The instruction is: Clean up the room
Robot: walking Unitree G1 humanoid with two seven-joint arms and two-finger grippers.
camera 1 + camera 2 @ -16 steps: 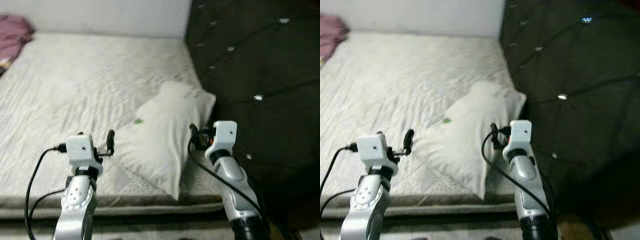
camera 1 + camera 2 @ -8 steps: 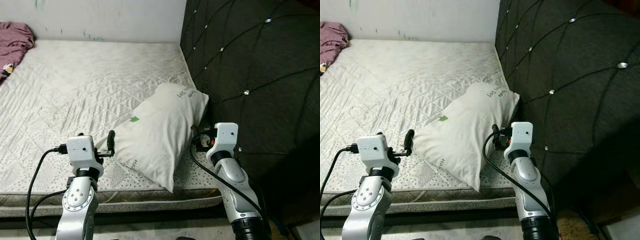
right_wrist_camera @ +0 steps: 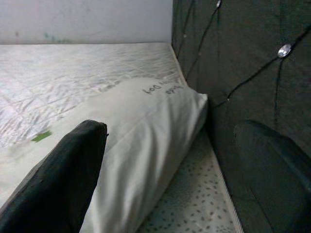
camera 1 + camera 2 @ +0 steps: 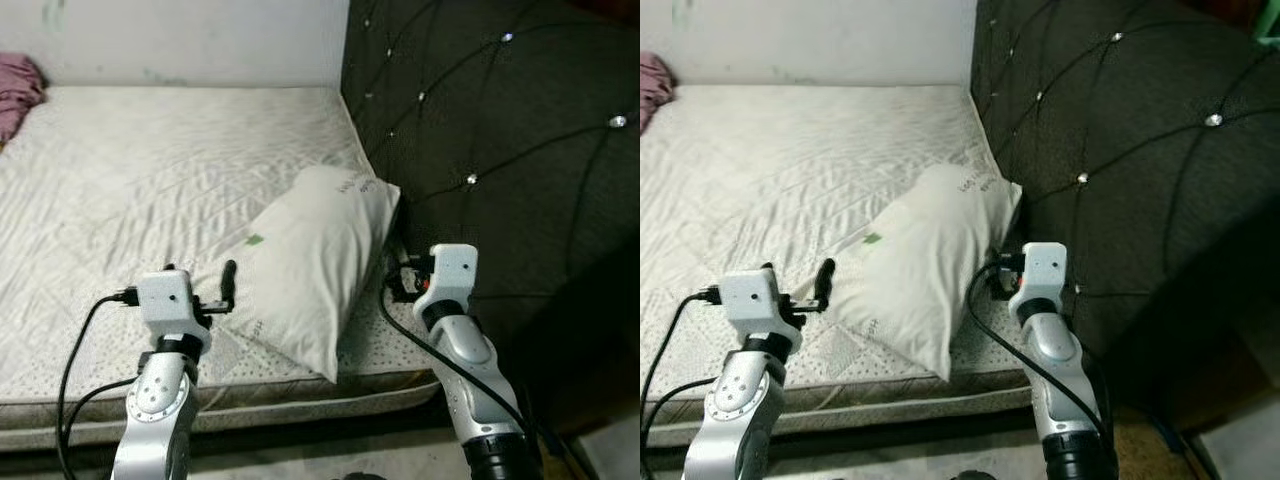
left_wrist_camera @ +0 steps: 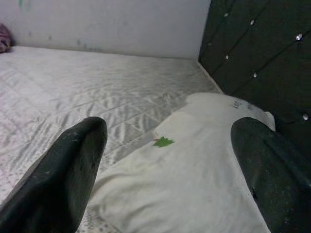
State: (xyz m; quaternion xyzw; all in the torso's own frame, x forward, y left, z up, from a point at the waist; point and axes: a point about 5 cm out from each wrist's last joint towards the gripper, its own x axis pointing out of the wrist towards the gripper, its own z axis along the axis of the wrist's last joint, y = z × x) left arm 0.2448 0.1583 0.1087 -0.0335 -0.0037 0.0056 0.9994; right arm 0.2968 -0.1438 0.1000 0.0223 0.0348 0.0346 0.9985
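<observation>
White pillow (image 4: 310, 270) lying askew on mattress (image 4: 150, 170), between both sets of jaws, its far corner at black tufted headboard (image 4: 480, 130); left gripper (image 4: 215, 290) and right gripper (image 4: 392, 275) spread wide, empty; best closed together on opposite ends, biting deep into the stuffing.

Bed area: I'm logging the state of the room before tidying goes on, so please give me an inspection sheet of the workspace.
Surface: bare quilted mattress, pale, no sheet on it.
Job's things: white pillow lying askew by the headboard, small green mark on it.
Clutter: pink cloth at the far left corner of the mattress.
Grippers: left gripper open, at the pillow's near left edge; right gripper open, at the pillow's right side next to the headboard.
Cables: black cable looping from the left wrist; another along the right arm.
Surroundings: dark tufted headboard on the right, light wall behind.
</observation>
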